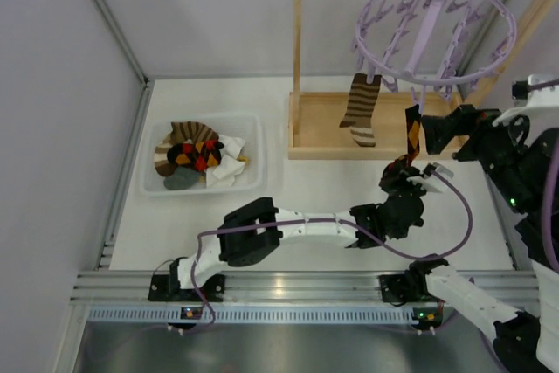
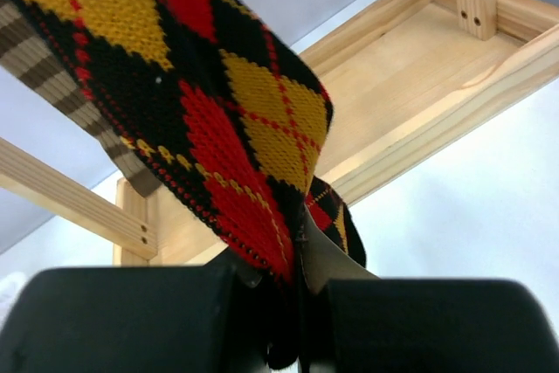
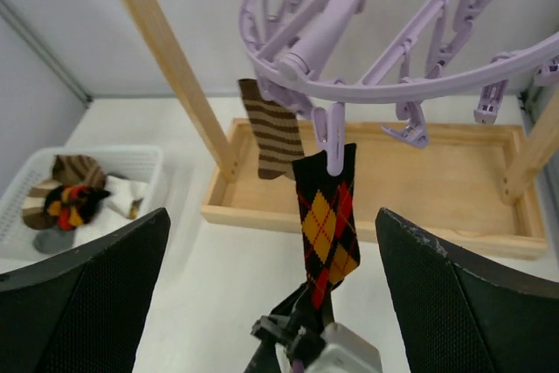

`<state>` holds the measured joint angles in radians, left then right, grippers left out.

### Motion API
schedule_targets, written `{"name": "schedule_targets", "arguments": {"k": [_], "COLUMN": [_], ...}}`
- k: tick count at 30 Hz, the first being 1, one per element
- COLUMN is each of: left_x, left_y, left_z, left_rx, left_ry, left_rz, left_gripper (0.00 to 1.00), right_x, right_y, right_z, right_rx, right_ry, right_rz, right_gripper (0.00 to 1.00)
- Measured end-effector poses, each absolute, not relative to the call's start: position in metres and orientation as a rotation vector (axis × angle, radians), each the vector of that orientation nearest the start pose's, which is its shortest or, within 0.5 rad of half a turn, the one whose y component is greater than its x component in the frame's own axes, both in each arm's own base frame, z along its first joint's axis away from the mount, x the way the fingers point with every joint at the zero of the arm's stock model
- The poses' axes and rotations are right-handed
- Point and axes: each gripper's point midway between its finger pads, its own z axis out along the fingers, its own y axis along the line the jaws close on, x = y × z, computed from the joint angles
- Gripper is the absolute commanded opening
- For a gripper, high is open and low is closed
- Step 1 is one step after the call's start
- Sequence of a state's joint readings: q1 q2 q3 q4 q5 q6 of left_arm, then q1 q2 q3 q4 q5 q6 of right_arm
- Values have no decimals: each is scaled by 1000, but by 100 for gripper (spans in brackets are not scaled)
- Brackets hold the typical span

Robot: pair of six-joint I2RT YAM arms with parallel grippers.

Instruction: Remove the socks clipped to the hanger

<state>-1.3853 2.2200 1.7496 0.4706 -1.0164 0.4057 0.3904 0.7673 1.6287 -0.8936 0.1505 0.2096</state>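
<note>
Diamond sock (image 3: 325,220): it hangs from one peg (image 3: 333,139) of the hanger (image 3: 384,85), and its lower end is pinched between the closed jaws of the left gripper (image 1: 407,169).
Striped sock (image 3: 272,139): it is clipped on the ring further away, behind the diamond sock and well apart from both pairs of jaws.
Left gripper: shut tight on the toe end, directly under the peg.
Right gripper (image 3: 271,294): its jaws stand wide apart and hold nothing; the diamond sock hangs between them but further ahead, not touching.
Step in hand: to free the diamond sock from its peg.
Good way: probably a slow, straight pull downward, so the hanger does not swing on the wooden rack (image 3: 376,176).
Bin (image 1: 203,156): far from both jaws, with loose socks inside.
</note>
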Motion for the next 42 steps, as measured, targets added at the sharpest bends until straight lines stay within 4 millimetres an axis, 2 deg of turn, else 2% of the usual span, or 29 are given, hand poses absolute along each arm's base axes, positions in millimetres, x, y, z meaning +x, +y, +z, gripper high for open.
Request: {"name": "schedule_targets", "arguments": {"k": [6, 10, 15, 22, 27, 31, 36, 42], "left_x": [264, 270, 272, 273, 273, 273, 274, 275], "left_y": [-557, -563, -566, -566, -566, -566, -566, -565], "left_z": [227, 228, 218, 220, 220, 220, 220, 219], "left_rx": [605, 614, 661, 671, 671, 671, 665, 662], "left_ry": [1422, 1406, 1392, 1385, 1384, 1384, 1387, 1389], "left_rz": [167, 240, 307, 321, 321, 319, 316, 315], "left_gripper": [0, 0, 0, 0, 0, 0, 0, 0], "right_x": [229, 250, 272, 285, 291, 305, 324, 329], "right_y": [46, 39, 36, 33, 35, 43, 52, 44], "right_z": [438, 417, 398, 392, 395, 396, 384, 372], "right_rx": [24, 45, 46, 29, 19, 9, -10, 2], "right_ry": [1813, 1907, 1979, 2001, 1966, 1942, 1949, 1949], "right_rz": [137, 10, -99, -210, -282, -342, -434, -543], "right_gripper": [87, 81, 75, 68, 68, 66, 63, 62]}}
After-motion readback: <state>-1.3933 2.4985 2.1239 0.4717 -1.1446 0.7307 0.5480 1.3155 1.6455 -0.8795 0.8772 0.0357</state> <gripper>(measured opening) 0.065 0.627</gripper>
